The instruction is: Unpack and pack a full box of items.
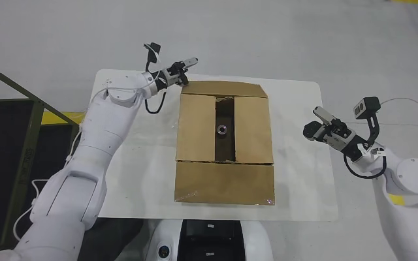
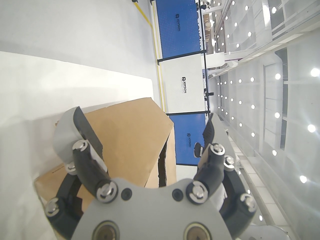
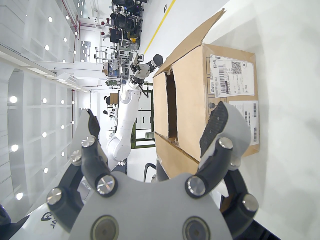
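A brown cardboard box (image 1: 196, 127) stands in the middle of the white table (image 1: 140, 189). Its far and near flaps lie folded outward. The two side flaps are nearly closed, and the narrow gap between them shows a small round item (image 1: 222, 129) inside. My left gripper (image 1: 183, 69) hovers open at the box's far left corner, and the far flap (image 2: 125, 136) lies just beyond its fingers (image 2: 83, 128). My right gripper (image 1: 315, 125) hangs open to the right of the box, apart from it, facing the labelled side wall (image 3: 225, 76). The right wrist view also shows the left gripper (image 3: 147, 64) beyond the box.
A dark metal frame (image 1: 23, 111) stands off the table's left edge, by a yellow floor line. Bare tabletop lies on both sides of the box and in front of the near flap (image 1: 225, 183).
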Available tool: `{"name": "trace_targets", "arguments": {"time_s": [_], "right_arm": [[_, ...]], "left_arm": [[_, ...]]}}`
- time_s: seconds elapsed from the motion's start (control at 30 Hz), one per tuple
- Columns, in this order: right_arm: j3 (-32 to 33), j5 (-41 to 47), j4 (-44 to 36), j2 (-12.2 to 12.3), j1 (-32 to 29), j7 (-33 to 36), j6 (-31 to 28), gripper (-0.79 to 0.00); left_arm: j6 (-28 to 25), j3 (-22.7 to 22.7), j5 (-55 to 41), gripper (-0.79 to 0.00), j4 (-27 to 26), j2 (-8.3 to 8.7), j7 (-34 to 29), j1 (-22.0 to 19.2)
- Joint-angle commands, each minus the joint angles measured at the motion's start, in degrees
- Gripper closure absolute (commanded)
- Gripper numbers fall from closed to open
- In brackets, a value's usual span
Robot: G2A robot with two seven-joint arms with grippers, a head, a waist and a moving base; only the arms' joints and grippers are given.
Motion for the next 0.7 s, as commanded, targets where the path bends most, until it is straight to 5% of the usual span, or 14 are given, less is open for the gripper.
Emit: {"name": "trace_targets", "arguments": {"time_s": [0.0, 0.5, 0.67], "right_arm": [[0.0, 0.0, 0.0, 0.0, 0.0, 0.0, 0.0, -0.785], [0.0, 0.0, 0.0, 0.0, 0.0, 0.0, 0.0, -0.785], [0.0, 0.0, 0.0, 0.0, 0.0, 0.0, 0.0, -0.785]], "left_arm": [[0.0, 0.1, 0.5, -0.785, 0.1, 0.06, -1.0, 0.0], [-3.8, -3.0, -3.3, -0.785, -1.2, 0.23, 1.5, 0.8], [-8.8, -5.5, -5.6, -0.785, -3.6, 0.64, 2.5, 2.2]]}}
